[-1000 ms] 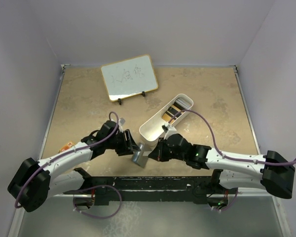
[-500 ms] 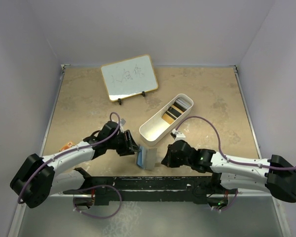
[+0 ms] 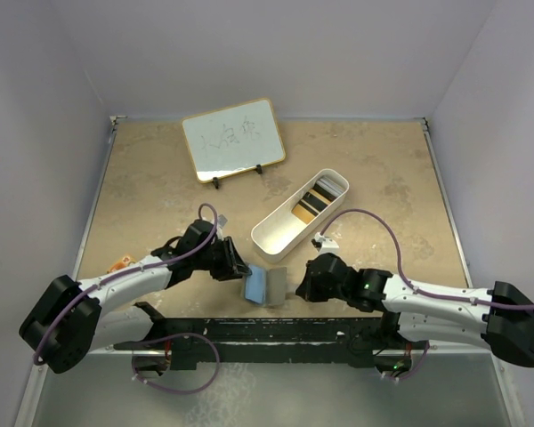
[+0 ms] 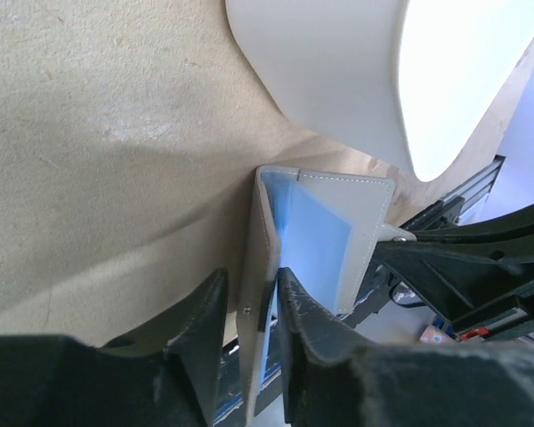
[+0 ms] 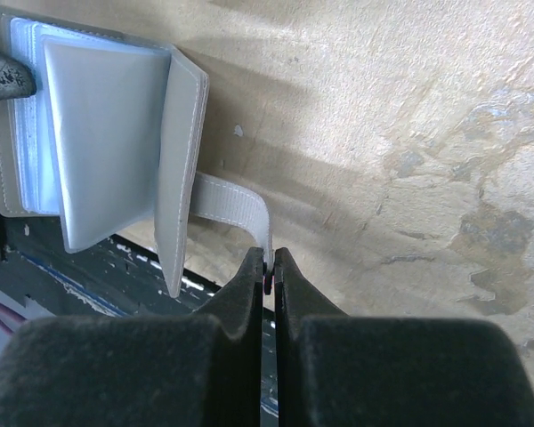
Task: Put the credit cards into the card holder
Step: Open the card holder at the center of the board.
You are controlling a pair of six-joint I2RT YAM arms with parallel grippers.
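Card holder (image 3: 264,286) at the front edge of the tabletop (image 3: 383,178), folded open with its light blue inside showing, between the two arms. On its left side, left pincer (image 3: 243,269) closing on one grey cover, a finger at each face; on its right side, right pincer (image 3: 295,290) pinched shut on the end of the snap tab (image 5: 236,200), pulled out straight from the cover. Further right and just behind, long white tray (image 3: 271,236) with the credit cards (image 3: 313,201) lying inside at its far end.
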